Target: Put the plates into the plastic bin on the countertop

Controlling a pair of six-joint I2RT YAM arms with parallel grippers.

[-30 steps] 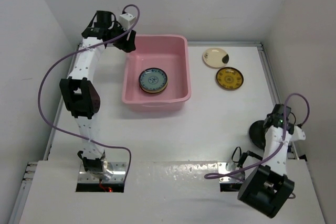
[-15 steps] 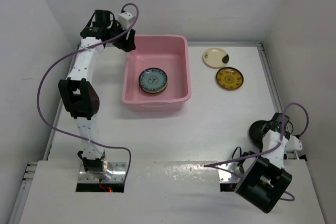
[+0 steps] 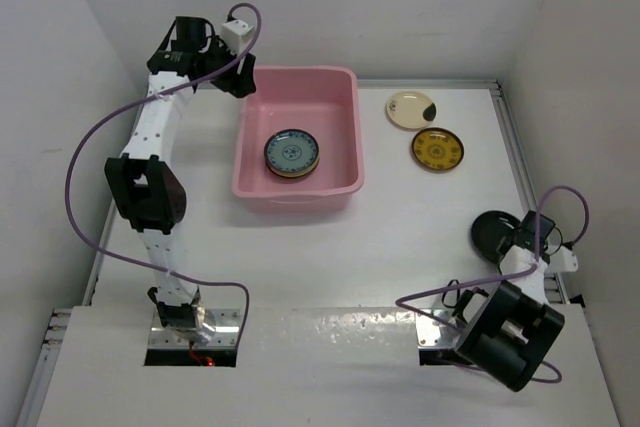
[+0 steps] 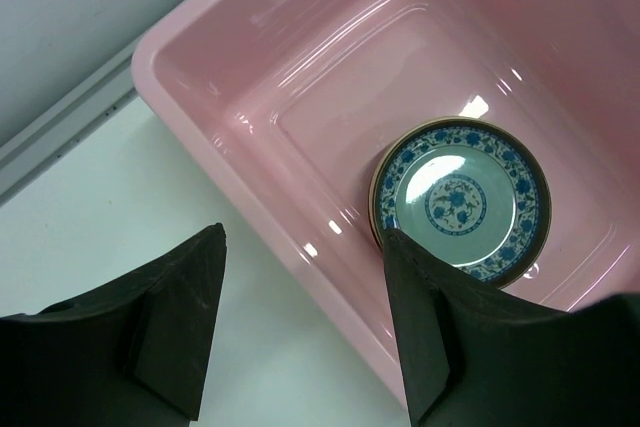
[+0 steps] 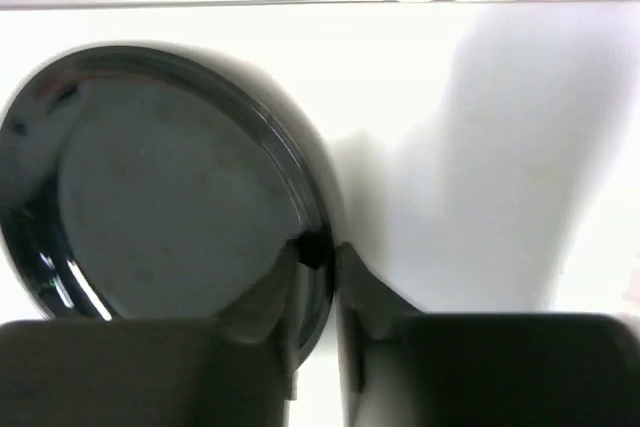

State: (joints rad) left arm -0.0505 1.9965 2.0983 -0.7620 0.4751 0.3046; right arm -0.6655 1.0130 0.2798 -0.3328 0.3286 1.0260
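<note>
A pink plastic bin stands on the white countertop, and a teal-blue patterned plate lies inside it on another plate. My left gripper hangs open above the bin's back-left rim, with nothing between its fingers. A glossy black plate lies at the right edge of the countertop, also seen from above as a black plate. My right gripper is shut on that plate's rim. A cream plate with a dark patch and a mustard-yellow plate lie at the back right.
White walls enclose the countertop on three sides. Metal edge strips run along the right and back edges. A purple cable loops out from the left arm. A black cable lies near the right arm's base.
My right gripper has closed on the black plate's rim, and the right arm has dropped lower and swung toward the right edge. The left gripper has drifted slightly left and stayed open.
</note>
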